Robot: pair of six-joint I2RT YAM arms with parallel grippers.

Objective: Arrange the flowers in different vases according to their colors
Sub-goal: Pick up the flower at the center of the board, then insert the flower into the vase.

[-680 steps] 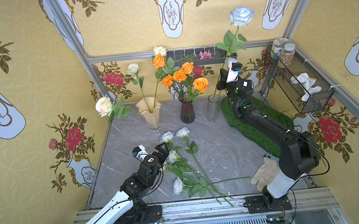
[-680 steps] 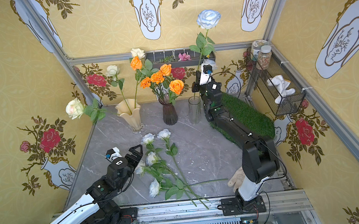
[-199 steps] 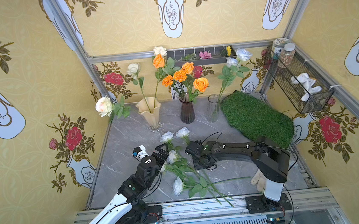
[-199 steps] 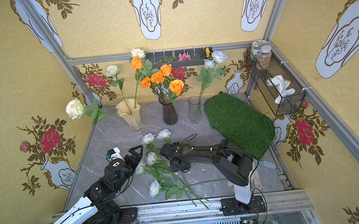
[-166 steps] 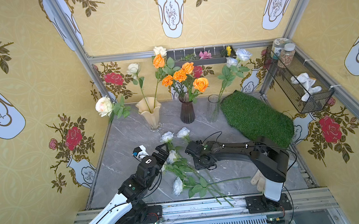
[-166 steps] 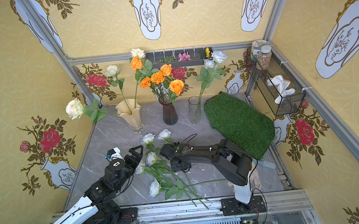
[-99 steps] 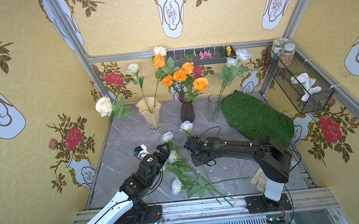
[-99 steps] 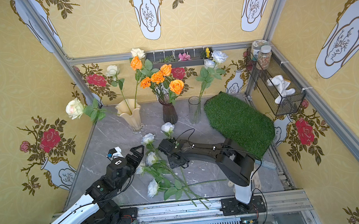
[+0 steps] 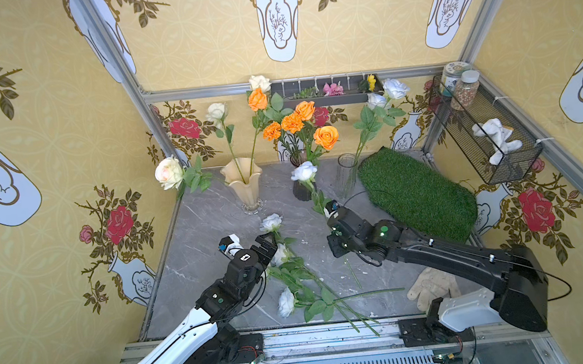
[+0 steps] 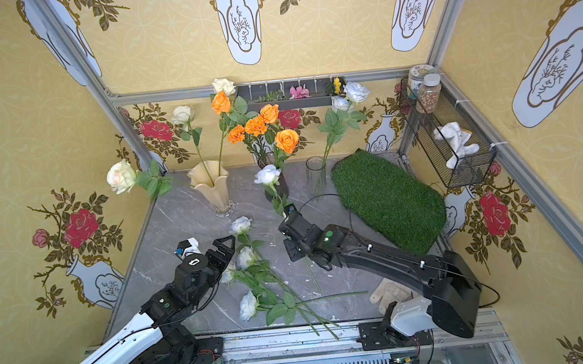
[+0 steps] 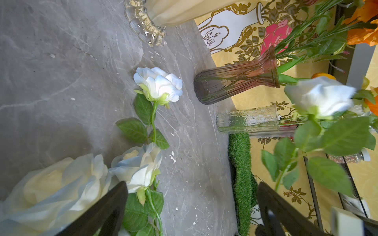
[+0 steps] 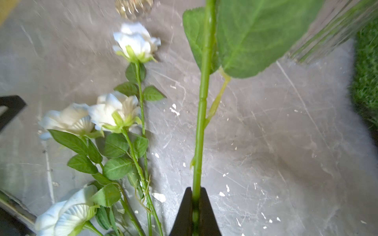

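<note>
Four pale roses (image 12: 135, 40) lie loose on table (image 9: 215, 232); two stand in glass vase (image 9: 346, 171). Right gripper (image 12: 194, 196) clenched on stem of fifth rose (image 9: 304, 171), aloft before purple vase (image 11: 235, 81). Left gripper (image 10: 230, 246) gaping, empty, beside loose roses.

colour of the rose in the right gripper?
The rose is pale blue-white. It shows best in a top view.
</note>
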